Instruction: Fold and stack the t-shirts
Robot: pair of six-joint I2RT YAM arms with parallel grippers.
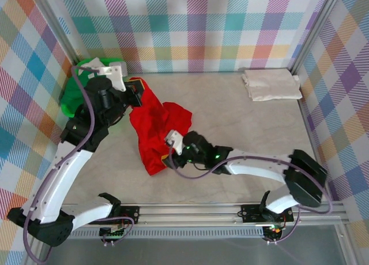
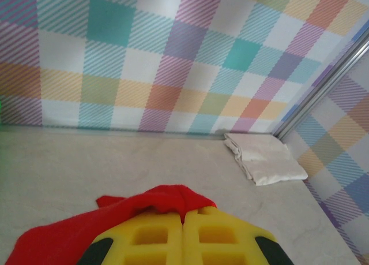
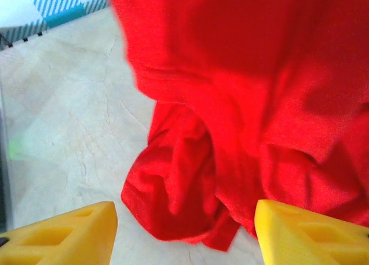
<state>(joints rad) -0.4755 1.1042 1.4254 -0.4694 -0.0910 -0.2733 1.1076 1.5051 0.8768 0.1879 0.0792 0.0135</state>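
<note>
From above, the red t-shirt (image 1: pixel 154 126) hangs crumpled from the left claw over the worktop (image 1: pixel 242 126). Its far-left corner is drawn up toward the left claw (image 1: pixel 136 95), and the right claw (image 1: pixel 171 153) sits at its near edge. The cream-white t-shirt (image 1: pixel 271 84) rests folded, well apart to the red t-shirt's far right. The green basket (image 1: pixel 72 94) stands just to its left.

The left wrist view shows the left claw (image 2: pixel 183 224) pinched tight on a ridge of the red t-shirt (image 2: pixel 155 198).

In the right wrist view the right claw (image 3: pixel 184 230) is spread wide over the bunched hem of the red t-shirt (image 3: pixel 242 103), holding nothing.

The step in hand looks like spreading the red t-shirt flat before folding. Next, the right claw likely needs to drop onto that hem, close, and draw away from the left claw to stretch the cloth.
</note>
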